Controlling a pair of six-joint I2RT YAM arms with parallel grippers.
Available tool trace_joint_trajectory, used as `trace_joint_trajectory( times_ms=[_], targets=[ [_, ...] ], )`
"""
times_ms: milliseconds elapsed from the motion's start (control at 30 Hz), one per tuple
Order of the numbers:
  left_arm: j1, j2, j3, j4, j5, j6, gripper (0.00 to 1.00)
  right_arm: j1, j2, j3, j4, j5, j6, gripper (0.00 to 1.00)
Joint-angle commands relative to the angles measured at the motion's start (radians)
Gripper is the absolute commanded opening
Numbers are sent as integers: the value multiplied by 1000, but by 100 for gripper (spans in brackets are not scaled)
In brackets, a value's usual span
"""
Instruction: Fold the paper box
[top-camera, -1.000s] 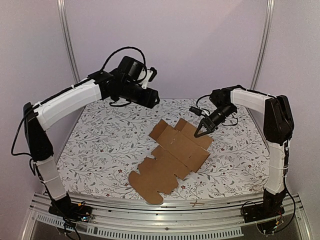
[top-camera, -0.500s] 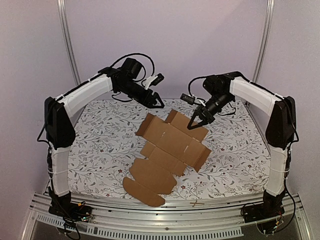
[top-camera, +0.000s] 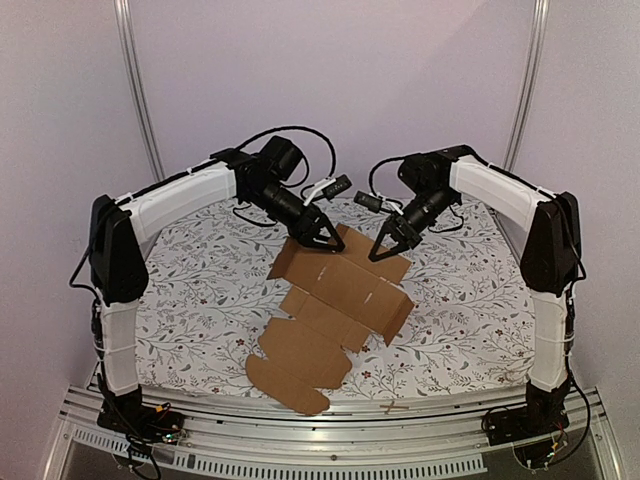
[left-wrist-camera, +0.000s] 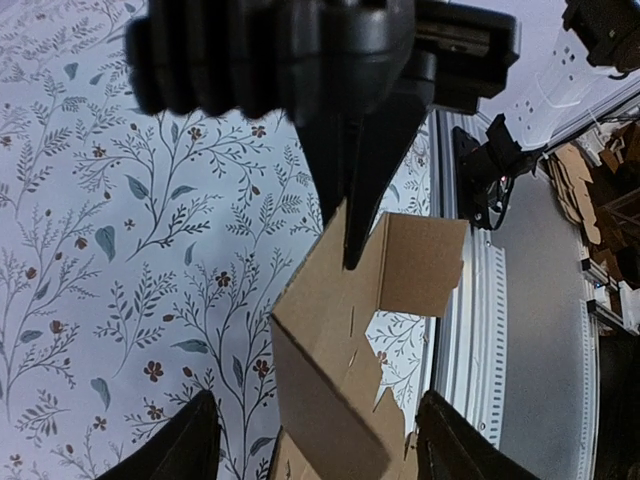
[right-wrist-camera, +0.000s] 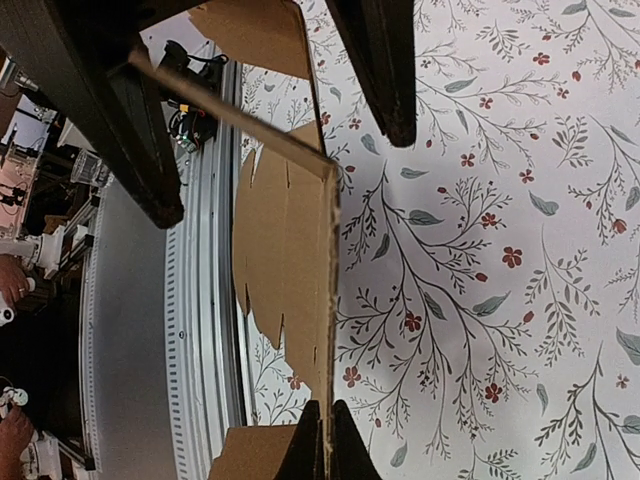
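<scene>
- While I watch from above, the paper box (top-camera: 335, 300) lies mid-frame on the floral table (top-camera: 190, 290).
- My right gripper (top-camera: 384, 251) pinches its upper edge.
- My left gripper (top-camera: 322, 238) gapes wide just left of that.

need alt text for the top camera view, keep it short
A mostly flat brown paper box lies on a floral table, with both grippers at its far edge. The right gripper is shut on that edge, which is raised off the table. The left gripper is open at the far left flap.
</scene>
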Motion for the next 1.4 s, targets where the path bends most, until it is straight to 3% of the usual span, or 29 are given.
trace_joint_trajectory(
  times_ms=[0, 133, 267, 400, 467, 567, 700, 800, 1000, 1367],
  targets=[
    [-12, -32, -24, -15, 24, 22, 65, 4, 11, 10, -92, -18, 15, 0],
    [-20, -3, -22, 40, -2, -16, 60, 18, 2, 4, -111, -24, -18, 0],
    [-21, -2, 0, 58, -1, -29, 62, 36, -13, -14, -122, -24, -61, 0],
    [-22, -64, 11, 106, -171, -67, 70, 37, -12, -21, -117, -14, -56, 0],
    [-22, -96, 22, 146, -369, -137, 73, 36, -12, -25, -78, 10, -17, 0],
    [-43, -138, 44, 137, -556, -231, 75, 35, -8, -27, -4, 38, 111, 0],
    [-105, -203, -67, 195, -640, -294, 77, 35, 2, -32, 39, 19, 228, 0],
    [-143, -168, -92, 184, -712, -332, 77, 29, 20, -54, 83, 18, 299, 0],
    [-175, -70, -93, 196, -812, -400, 78, -36, 79, -135, 191, -31, 477, 0],
    [-172, 78, -2, 183, -782, -422, 79, -87, 60, -247, 229, -134, 389, 0]
  ],
)
